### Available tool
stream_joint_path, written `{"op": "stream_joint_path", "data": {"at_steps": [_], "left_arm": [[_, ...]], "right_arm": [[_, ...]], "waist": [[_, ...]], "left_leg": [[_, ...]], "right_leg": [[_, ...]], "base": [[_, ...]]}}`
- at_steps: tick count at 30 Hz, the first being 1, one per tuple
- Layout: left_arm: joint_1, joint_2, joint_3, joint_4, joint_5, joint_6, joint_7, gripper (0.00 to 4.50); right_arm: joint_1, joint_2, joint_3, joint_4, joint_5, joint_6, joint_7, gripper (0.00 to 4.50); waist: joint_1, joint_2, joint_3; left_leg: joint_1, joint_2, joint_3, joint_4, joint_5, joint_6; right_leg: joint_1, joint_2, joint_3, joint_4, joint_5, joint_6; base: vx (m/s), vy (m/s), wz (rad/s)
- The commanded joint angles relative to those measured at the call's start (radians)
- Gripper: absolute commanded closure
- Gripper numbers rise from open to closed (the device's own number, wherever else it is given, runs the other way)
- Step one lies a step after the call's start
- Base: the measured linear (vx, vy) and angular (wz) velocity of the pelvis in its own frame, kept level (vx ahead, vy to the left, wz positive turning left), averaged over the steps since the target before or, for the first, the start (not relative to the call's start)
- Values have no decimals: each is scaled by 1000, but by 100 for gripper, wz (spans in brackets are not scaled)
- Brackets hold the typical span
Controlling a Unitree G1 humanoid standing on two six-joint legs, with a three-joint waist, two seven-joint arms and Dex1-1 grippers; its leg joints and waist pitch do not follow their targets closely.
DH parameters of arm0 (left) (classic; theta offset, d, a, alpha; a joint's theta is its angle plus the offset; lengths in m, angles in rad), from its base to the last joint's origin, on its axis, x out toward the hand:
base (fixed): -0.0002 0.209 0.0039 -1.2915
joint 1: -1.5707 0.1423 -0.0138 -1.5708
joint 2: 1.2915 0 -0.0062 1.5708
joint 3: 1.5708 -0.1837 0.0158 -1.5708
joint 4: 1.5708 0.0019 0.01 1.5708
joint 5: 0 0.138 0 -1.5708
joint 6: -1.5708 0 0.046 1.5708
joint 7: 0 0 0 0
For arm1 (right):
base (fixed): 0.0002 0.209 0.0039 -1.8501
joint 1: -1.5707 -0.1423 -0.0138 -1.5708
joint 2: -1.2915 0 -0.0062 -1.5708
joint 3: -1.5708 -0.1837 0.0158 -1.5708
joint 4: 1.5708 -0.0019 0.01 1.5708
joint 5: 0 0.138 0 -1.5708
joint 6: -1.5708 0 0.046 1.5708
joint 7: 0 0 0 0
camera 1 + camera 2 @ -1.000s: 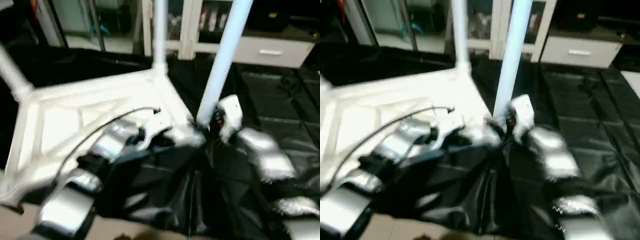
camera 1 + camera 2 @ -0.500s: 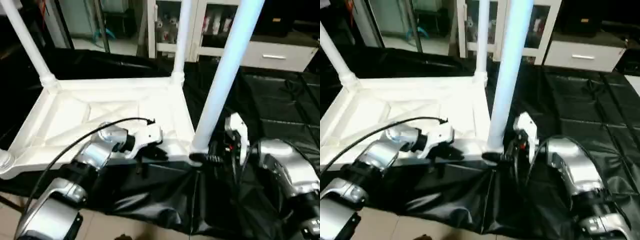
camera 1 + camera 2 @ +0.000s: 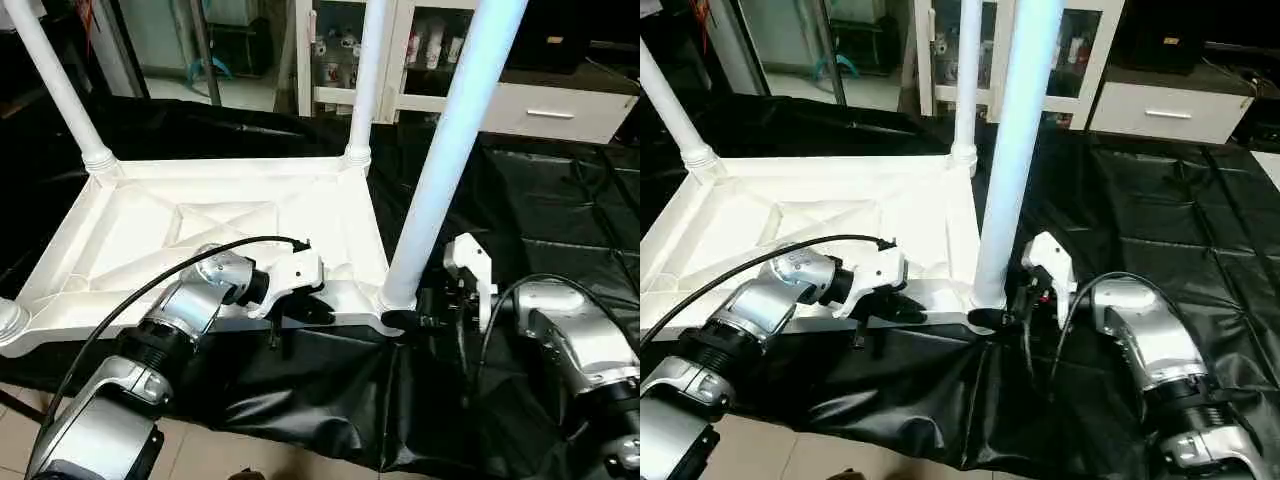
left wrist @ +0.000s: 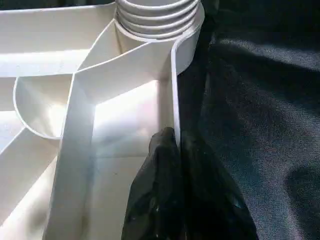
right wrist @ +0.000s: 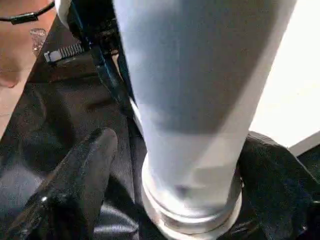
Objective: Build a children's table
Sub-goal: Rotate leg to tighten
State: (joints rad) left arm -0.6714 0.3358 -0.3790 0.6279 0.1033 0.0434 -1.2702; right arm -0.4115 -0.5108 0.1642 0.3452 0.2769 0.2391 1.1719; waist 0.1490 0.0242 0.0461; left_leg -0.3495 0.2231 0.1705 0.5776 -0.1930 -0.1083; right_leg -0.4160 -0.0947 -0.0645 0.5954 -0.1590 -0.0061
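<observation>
Table top [image 3: 230,235] lies upside down on the black-draped worktop [image 3: 560,210], with legs upright in three corners and the near leg [image 3: 450,150] in its socket. Left fingers [image 4: 167,165] are clamped on the top's near rim. Right fingers [image 5: 85,170] stand apart around the near leg's base.

children's table [image 3: 200,235] now lying level (was skewed), near leg [image 3: 450,150] upright
</observation>
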Motion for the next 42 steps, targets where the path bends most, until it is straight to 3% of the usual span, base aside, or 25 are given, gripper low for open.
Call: {"op": "stream_joint_path", "data": {"at_steps": [1, 2, 6, 7, 10, 14, 22, 28, 29, 31, 32, 34, 35, 37, 38, 39, 40, 42], "left_arm": [[17, 2, -51, 20, 34, 6, -17, 450], [17, 1, -51, 19, 34, 7, -16, 450], [20, -2, -51, 20, 35, 10, -8, 450], [21, -3, -52, 20, 36, 9, -8, 450], [24, -5, -54, 20, 37, 8, -5, 450], [28, -9, -59, 14, 39, 14, -5, 450], [36, -9, -63, 15, 39, 15, -9, 450], [18, -19, -56, 41, 39, 11, 7, 450], [12, -30, -45, 53, 31, 19, 22, 450], [3, -45, -33, 68, 23, 33, 43, 450], [0, -51, -29, 73, 21, 38, 51, 450], [-11, -66, -16, 89, 17, 54, 79, 450], [-18, -76, -9, 99, 14, 64, 97, 450], [-47, -105, 12, 141, 16, 77, 164, 450], [-49, -107, 14, 143, 16, 78, 168, 450], [-60, -116, 19, 159, 18, 76, 190, 450], [-86, -136, 29, 194, 27, 73, 247, 450], [-120, -164, 40, 238, 39, 73, 325, 450]], "right_arm": [[-9, 6, 26, 19, -15, -4, 13, 103], [-10, 5, 27, 22, -18, -7, 15, 103], [-13, 1, 35, 30, -31, -18, 22, 139], [-14, 1, 36, 32, -34, -19, 24, 147], [-15, -1, 42, 42, -47, -30, 31, 172], [-17, -5, 50, 56, -61, -45, 44, 211], [-9, -2, 69, 64, -76, -59, 67, 232], [-18, 28, 41, 111, -74, -72, 19, 239], [-27, 60, 18, 142, -86, -63, -73, 240], [-32, 88, 5, 167, -104, -53, -157, 240], [-32, 95, 3, 173, -110, -50, -179, 240], [-33, 122, -8, 185, -113, -34, -235, 241], [-34, 140, -15, 192, -114, -24, -270, 241], [-44, 198, -37, 219, -121, 1, -389, 241], [-44, 202, -38, 221, -121, 2, -395, 241], [-49, 218, -43, 231, -125, 5, -429, 241], [-61, 254, -56, 260, -137, 7, -514, 241], [-81, 298, -83, 312, -150, 2, -627, 242]], "waist": [[1, -14, -68], [0, -18, -67], [0, -17, -68], [1, -11, -68], [0, -13, -69], [1, -8, -69], [-1, -11, -69], [-5, -8, -69], [-8, 2, -67], [-14, -1, -62], [-21, -4, -52], [-26, -5, -51], [-31, -4, -52], [-46, 4, -50], [-53, 2, -48], [-57, 3, -51], [-62, 9, -50], [-74, 9, -52]], "left_leg": [[-4, 0, 12, -61, -167, 52], [-4, 0, 13, -61, -167, 53], [-5, 0, 12, -60, -157, 58], [-3, 0, 12, -60, -159, 56], [-4, 0, 12, -60, -160, 55], [-2, 0, 12, -59, -168, 54], [-2, 0, 12, -61, -187, 56], [-1, -1, 11, -64, -220, 44], [2, -1, 12, -66, -234, 38], [1, -3, 10, -70, -270, 29], [11, -6, 7, -77, -345, 13], [14, -9, 2, -79, -379, 6], [21, -10, -1, -79, -396, 3], [19, -12, -7, -81, -417, 2], [19, -14, -7, -82, -429, 2], [17, -15, -13, -83, -436, 0], [15, -15, -14, -86, -439, 2], [16, -18, -22, -88, -453, 2]], "right_leg": [[60, -39, 29, -55, -180, -225], [60, -38, 29, -55, -179, -225], [61, -39, 29, -54, -178, -222], [60, -39, 29, -54, -181, -223], [61, -38, 29, -54, -172, -225], [61, -37, 29, -53, -162, -232], [62, -36, 28, -56, -182, -226], [61, -36, 27, -63, -224, -215], [57, -36, 28, -67, -242, -212], [59, -36, 26, -72, -292, -199], [53, -37, 23, -87, -432, -161], [55, -40, 20, -96, -517, -128], [47, -41, 18, -104, -559, -108], [45, -40, 13, -112, -600, -86], [43, -36, 10, -117, -616, -78], [50, -40, 2, -119, -625, -67], [51, -39, 1, -122, -621, -64], [51, -39, -5, -130, -609, -59]], "base": [[0, 0, 0], [0, 0, 0], [0, 0, 0], [0, 0, 0], [0, 0, 0], [0, 0, 0], [0, 0, 0], [0, 0, 0], [0, 0, 0], [0, 0, 0], [0, 0, 0], [0, 0, 0], [0, 0, 0], [0, 0, 0], [0, 0, 0], [0, 0, 0], [0, 0, 0], [-28, 23, -8]]}}
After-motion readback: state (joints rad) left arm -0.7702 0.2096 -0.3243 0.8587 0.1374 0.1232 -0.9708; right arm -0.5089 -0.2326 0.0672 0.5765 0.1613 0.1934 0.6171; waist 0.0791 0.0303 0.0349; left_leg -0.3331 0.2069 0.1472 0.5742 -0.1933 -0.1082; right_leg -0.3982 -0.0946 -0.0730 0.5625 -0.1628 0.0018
